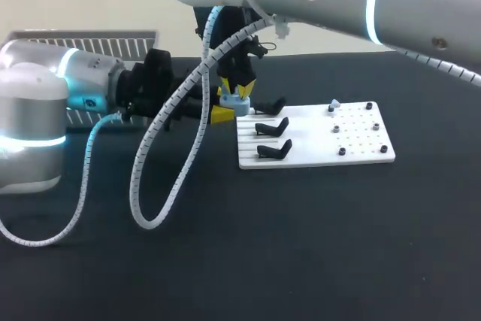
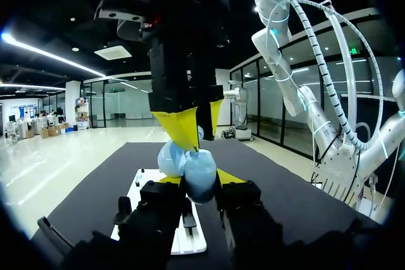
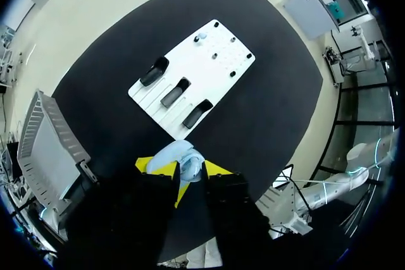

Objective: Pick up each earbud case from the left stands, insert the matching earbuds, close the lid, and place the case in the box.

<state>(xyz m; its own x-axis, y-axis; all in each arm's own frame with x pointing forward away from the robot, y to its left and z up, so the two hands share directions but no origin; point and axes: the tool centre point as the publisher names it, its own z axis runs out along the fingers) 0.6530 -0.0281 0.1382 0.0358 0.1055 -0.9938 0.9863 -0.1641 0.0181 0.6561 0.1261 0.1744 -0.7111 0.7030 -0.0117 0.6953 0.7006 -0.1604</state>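
A light blue earbud case [image 1: 238, 102] hangs above the table just left of the white board [image 1: 316, 140]. My left gripper [image 1: 224, 109] comes in from the left and is shut on the case [image 2: 200, 176], one yellow tip on each side. My right gripper [image 1: 237, 88] hangs straight down onto the top of the case [image 3: 183, 160]. Its yellow fingertips [image 2: 182, 128] stand slightly apart at the rounded lid [image 2: 171, 159]. Whether an earbud lies inside is hidden. A small pale earbud [image 1: 334, 104] sits at the board's back edge, a little right of its middle.
Three black stands [image 1: 272, 125] stand in a row on the left half of the board [image 3: 190, 71]; its right half carries small pegs [image 1: 359, 129]. A grey slatted box [image 1: 83, 39] sits at the back left. My right arm's white coiled cable [image 1: 161, 178] droops over the dark table.
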